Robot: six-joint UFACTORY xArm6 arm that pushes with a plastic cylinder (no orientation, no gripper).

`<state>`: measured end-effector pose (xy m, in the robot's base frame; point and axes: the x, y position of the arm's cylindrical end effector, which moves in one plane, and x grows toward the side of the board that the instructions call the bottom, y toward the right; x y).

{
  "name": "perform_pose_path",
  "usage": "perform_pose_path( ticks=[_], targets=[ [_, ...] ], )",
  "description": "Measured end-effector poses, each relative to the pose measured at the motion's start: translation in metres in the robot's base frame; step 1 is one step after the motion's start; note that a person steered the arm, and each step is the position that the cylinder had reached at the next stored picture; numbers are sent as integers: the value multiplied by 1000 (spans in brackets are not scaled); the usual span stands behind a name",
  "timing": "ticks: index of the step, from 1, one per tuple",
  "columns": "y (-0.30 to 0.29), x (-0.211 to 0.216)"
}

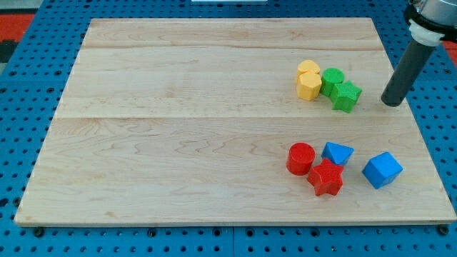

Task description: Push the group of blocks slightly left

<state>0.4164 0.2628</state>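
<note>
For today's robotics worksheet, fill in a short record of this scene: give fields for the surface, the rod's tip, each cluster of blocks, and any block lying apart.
surface: wooden board on a blue pegboard
my tip: on the board, to the view's right of the upper cluster, apart from it
upper cluster: yellow heart-like block, yellow hexagonal block, green cylinder, green star, packed together
lower cluster: red cylinder, red star, blue triangular block
apart: blue cube, to the view's right of the lower cluster
</note>
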Motion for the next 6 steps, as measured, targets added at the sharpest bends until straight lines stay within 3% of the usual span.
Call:
perform_pose_path(
  ticks=[2,6],
  targets=[
    [-14,0],
    [-101,-7]
  ],
)
